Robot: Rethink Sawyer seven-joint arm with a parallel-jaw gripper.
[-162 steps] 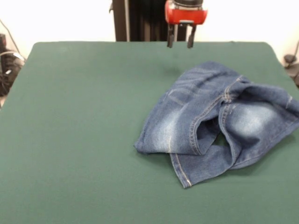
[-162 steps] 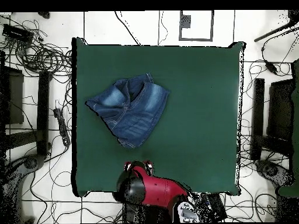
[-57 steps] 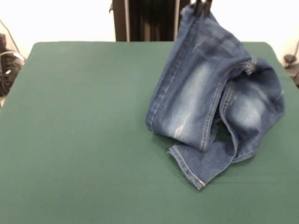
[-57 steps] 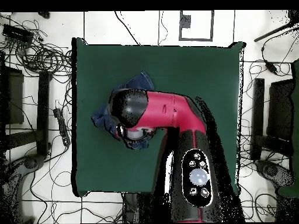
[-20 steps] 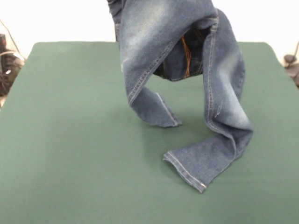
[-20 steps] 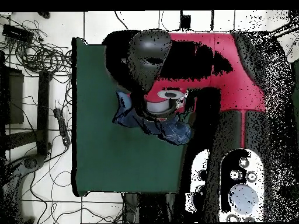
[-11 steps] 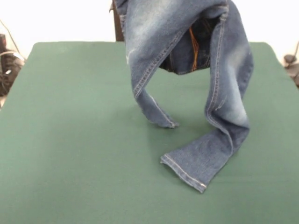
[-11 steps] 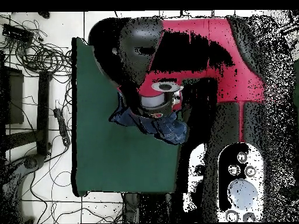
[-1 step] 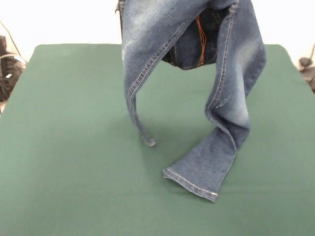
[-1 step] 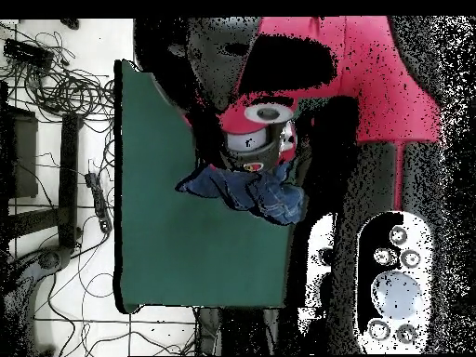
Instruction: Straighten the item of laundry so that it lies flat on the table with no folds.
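1. Nearest to the front camera, one leg cuff of the jeans (image 9: 197, 179) lies on the table (image 9: 64, 147), at about 5 o'clock from the table's middle. The other leg hangs thin and twisted, with its tip at or just above the cloth near the middle.
2. The rest of the jeans hangs in the air, and the waist goes out of the front view at 12 o'clock.
3. In my judgement, the risk is that the twisted leg folds under itself when the jeans are put down, because it is turned edge-on. The lying cuff may also drag and bunch.
4. In the overhead view the arm (image 10: 353, 84) covers the jeans' top. The jaws are hidden, so I cannot tell how wide they stand.
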